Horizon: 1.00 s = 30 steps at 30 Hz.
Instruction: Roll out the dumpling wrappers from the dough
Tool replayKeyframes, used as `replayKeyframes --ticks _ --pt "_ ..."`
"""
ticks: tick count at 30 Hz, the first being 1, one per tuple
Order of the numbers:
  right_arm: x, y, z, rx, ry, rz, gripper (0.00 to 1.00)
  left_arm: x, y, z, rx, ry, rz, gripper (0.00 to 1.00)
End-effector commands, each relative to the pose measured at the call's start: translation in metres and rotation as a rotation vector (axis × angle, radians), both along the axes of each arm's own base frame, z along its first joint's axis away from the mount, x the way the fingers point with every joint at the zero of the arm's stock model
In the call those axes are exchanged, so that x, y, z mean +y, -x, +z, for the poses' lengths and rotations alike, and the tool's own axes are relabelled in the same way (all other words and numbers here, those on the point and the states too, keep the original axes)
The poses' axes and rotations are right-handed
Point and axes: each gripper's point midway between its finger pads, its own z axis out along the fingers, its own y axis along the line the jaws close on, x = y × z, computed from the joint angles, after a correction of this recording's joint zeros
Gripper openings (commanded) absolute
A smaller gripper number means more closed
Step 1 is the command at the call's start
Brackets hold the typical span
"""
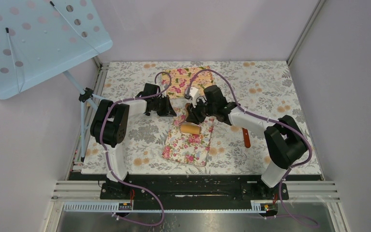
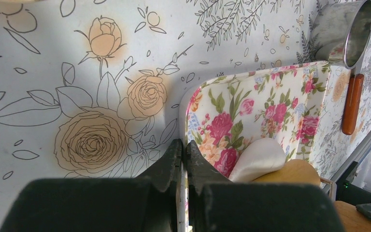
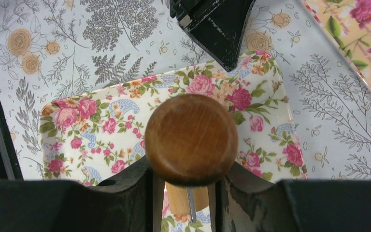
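The dough (image 2: 260,157) is a soft white lump lying on the pink-flowered tray (image 2: 251,101), pressed against the wooden roller (image 2: 292,173). No flat wrapper shows. My left gripper (image 2: 183,145) is shut on the tray's white rim at its far-left corner (image 1: 174,126). My right gripper (image 3: 189,168) is shut on the handle of the roller (image 3: 191,137), whose barrel lies across the tray's far end (image 1: 191,129). In the top view the dough is hidden. The left gripper's black tip (image 3: 217,24) shows beyond the tray (image 3: 101,121).
A shiny metal ring (image 2: 346,31) stands on the flowered tablecloth beyond the tray. A tool with an orange-red handle (image 1: 246,137) lies to the tray's right. A second, orange-flowered tray (image 1: 186,79) sits at the back. A blue perforated panel (image 1: 34,38) overhangs the far left.
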Motion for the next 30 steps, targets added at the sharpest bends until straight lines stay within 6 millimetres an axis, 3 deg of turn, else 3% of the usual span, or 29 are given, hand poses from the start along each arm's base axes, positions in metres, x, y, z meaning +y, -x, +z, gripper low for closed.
replayKeyframes --ticks 1,10,26,30 --pt "-0.02 -0.008 -0.048 0.027 0.159 -0.038 0.0 0.014 0.009 -0.02 0.053 -0.072 0.026 0.0" --pt "-0.025 0.018 -0.065 0.154 0.15 -0.025 0.0 0.013 0.01 -0.02 0.057 -0.067 0.023 0.0" --pt "-0.023 0.056 -0.053 0.24 -0.018 -0.041 0.0 0.013 0.01 -0.02 0.06 -0.065 0.023 0.0" --pt "-0.017 0.058 -0.035 0.248 -0.065 -0.022 0.0 0.013 0.01 -0.02 0.059 -0.065 0.023 0.0"
